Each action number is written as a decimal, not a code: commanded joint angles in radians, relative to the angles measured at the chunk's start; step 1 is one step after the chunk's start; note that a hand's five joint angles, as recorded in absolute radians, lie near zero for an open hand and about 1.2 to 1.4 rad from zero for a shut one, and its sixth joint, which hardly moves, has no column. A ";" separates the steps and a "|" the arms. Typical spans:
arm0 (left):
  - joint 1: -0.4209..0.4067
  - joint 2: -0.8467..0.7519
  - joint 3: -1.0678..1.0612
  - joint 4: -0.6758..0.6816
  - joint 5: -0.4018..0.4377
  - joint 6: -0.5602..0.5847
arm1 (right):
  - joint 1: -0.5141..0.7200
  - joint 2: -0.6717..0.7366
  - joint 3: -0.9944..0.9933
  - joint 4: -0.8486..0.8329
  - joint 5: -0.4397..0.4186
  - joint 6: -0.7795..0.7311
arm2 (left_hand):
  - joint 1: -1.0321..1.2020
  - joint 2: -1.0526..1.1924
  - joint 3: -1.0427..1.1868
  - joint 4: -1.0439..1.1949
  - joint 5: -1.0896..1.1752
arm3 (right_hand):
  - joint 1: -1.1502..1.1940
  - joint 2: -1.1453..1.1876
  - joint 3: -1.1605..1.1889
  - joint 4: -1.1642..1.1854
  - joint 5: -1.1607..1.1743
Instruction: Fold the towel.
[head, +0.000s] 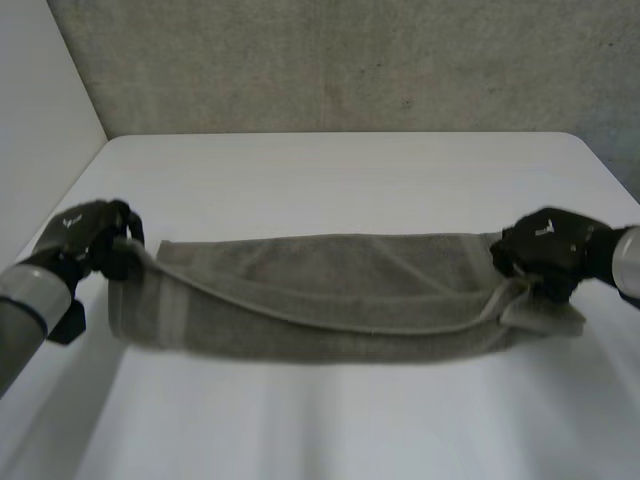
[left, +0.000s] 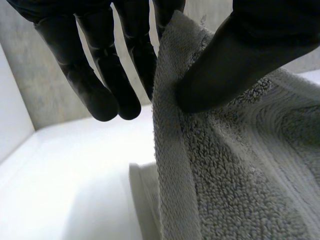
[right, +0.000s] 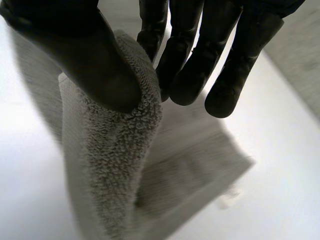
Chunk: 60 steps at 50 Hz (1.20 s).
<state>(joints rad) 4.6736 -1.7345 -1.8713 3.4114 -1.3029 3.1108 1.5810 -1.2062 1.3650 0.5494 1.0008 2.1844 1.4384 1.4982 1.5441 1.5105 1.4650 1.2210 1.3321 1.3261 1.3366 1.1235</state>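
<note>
Towel (head: 330, 290) on table (head: 340, 170), long axis running hand to hand. Left hand (head: 90, 240) pinches towel's left end, right hand (head: 545, 250) pinches right end; held edge sags between them.

Nubby grey terry-cloth towel (head: 330, 290) on a smooth, matt white table (head: 340, 180).

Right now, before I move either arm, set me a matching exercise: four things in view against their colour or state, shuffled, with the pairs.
1. left robot hand
2. right robot hand
3. towel
4. table

A. white, under the towel
B. pinches the towel's right end
C. grey, sagging between its held ends
D. pinches the towel's left end

Pairs: 1-D, 2-B, 3-C, 4-A.
</note>
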 joint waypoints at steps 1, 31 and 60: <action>-0.088 -0.092 0.414 0.002 -0.062 -0.029 | 0.112 0.079 -0.387 -0.278 0.019 0.159 | -0.042 -0.102 -0.148 -0.114 -0.243 | 0.175 0.064 0.070 0.060 0.098; -0.018 -0.100 0.243 0.382 -0.147 -0.271 | 0.148 0.048 -0.169 -0.706 -0.073 0.439 | -0.042 -0.102 -0.148 -0.114 -0.243 | 0.175 0.064 0.070 0.060 0.098; 0.290 0.277 -0.281 0.243 0.275 -0.270 | -0.093 -0.184 0.200 -0.025 -0.194 0.025 | -0.042 -0.102 -0.148 -0.114 -0.243 | 0.175 0.064 0.070 0.060 0.098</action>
<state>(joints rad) 4.8713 -1.5689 -2.1066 3.7225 -1.0940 2.8410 1.5653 -1.3432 1.5705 0.3700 0.8561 2.2645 1.4384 1.4983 1.5475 1.5105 1.4650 1.2196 1.3326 1.3263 1.3366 1.1235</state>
